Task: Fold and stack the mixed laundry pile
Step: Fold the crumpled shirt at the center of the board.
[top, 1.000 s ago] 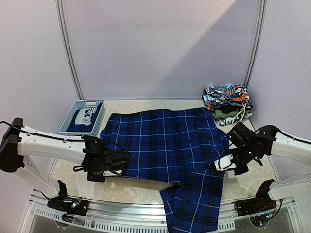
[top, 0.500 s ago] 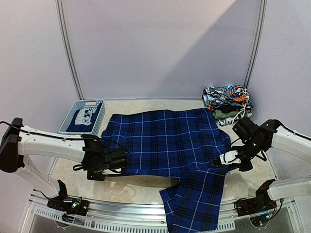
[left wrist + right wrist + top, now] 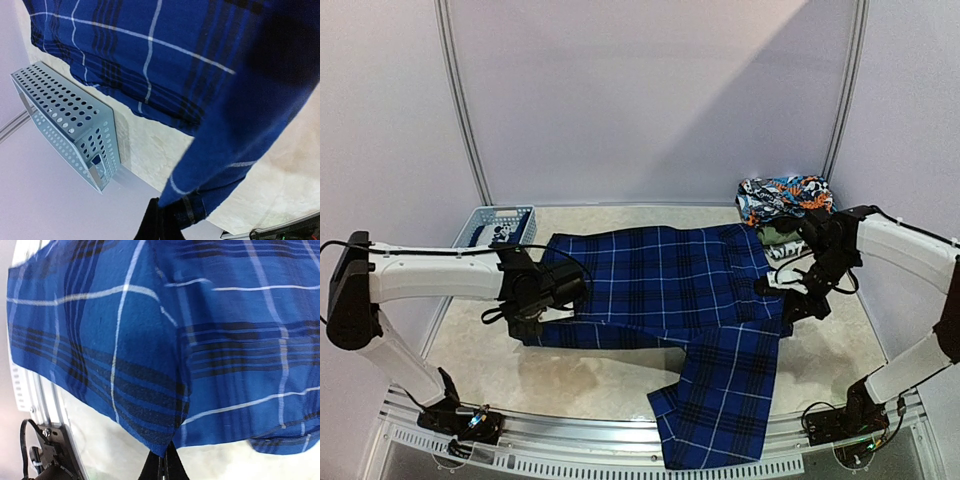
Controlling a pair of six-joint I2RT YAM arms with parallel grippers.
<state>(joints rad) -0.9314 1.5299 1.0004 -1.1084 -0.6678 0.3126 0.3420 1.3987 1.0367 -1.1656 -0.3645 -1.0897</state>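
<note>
The blue-and-black plaid shirt (image 3: 660, 285) lies spread across the table, with one sleeve (image 3: 720, 400) hanging over the near edge. My left gripper (image 3: 542, 310) is shut on the shirt's near left hem and holds it lifted; in the left wrist view the cloth (image 3: 240, 125) hangs from the closed fingertips (image 3: 159, 220). My right gripper (image 3: 790, 305) is shut on the near right hem, lifted; in the right wrist view the cloth's corner (image 3: 165, 440) is pinched. A navy T-shirt with a pale print (image 3: 500, 235) lies in the basket.
A light-blue slotted basket (image 3: 480, 222) stands at the back left and also shows in the left wrist view (image 3: 70, 125). A pile of folded colourful garments (image 3: 785, 205) sits at the back right. Bare table (image 3: 570, 375) lies near the front.
Both grippers have lifted the shirt's near hem and carried it away from the near edge toward the back. The sleeve still hangs over the front.
</note>
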